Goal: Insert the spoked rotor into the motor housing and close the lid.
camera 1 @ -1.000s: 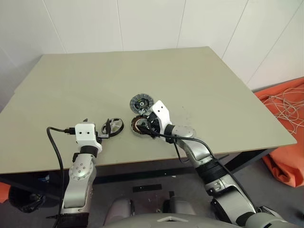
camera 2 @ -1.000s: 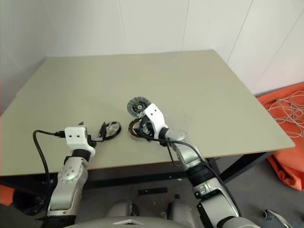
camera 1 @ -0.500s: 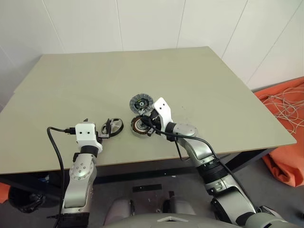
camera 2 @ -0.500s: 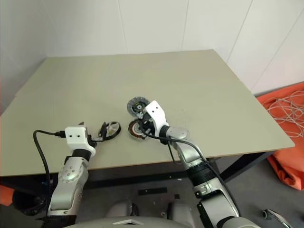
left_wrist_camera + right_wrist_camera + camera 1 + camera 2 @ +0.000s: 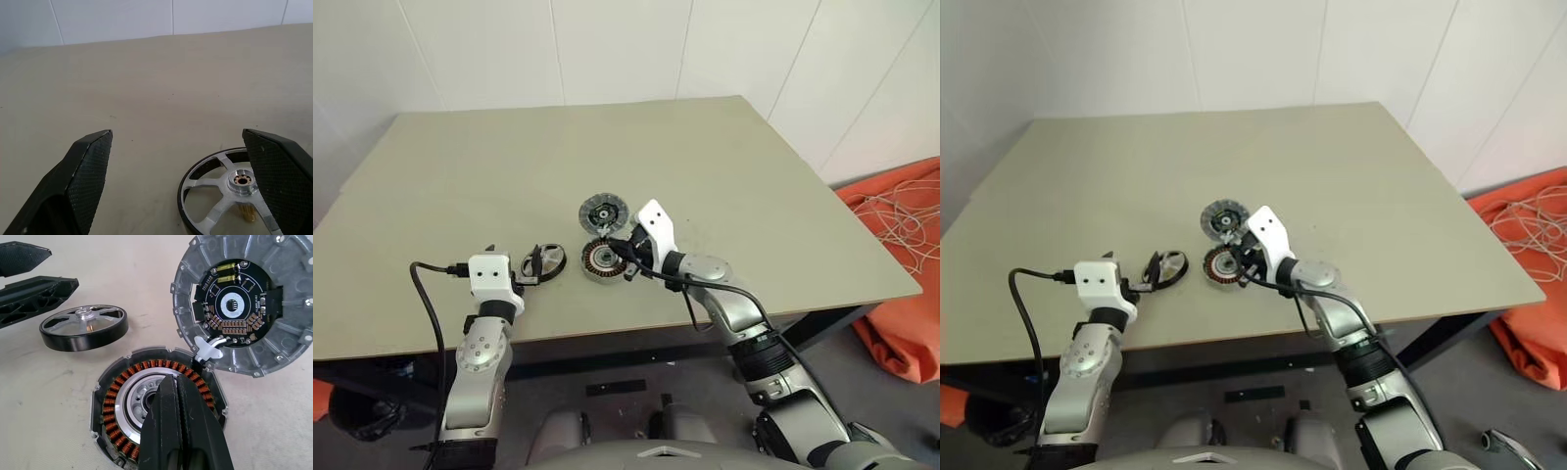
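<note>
Motor housing (image 5: pixel 156 404) holds only copper windings; right pincer (image 5: pixel 178 431) clenched empty; left pincer (image 5: pixel 181 181) released

A beige table (image 5: pixel 724 166) bears the rotor (image 5: pixel 551 260) at left, housing (image 5: pixel 601 260) beside it, lid (image 5: pixel 603 211) just beyond.

On the desk (image 5: pixel 460 166), the motor housing (image 5: pixel 601 261) sits just in front of the lid (image 5: pixel 603 211). The spoked rotor (image 5: pixel 551 261) lies at the left gripper (image 5: pixel 536 266), whose jaws stand apart. The right gripper (image 5: pixel 625 260) hovers over the housing.
</note>
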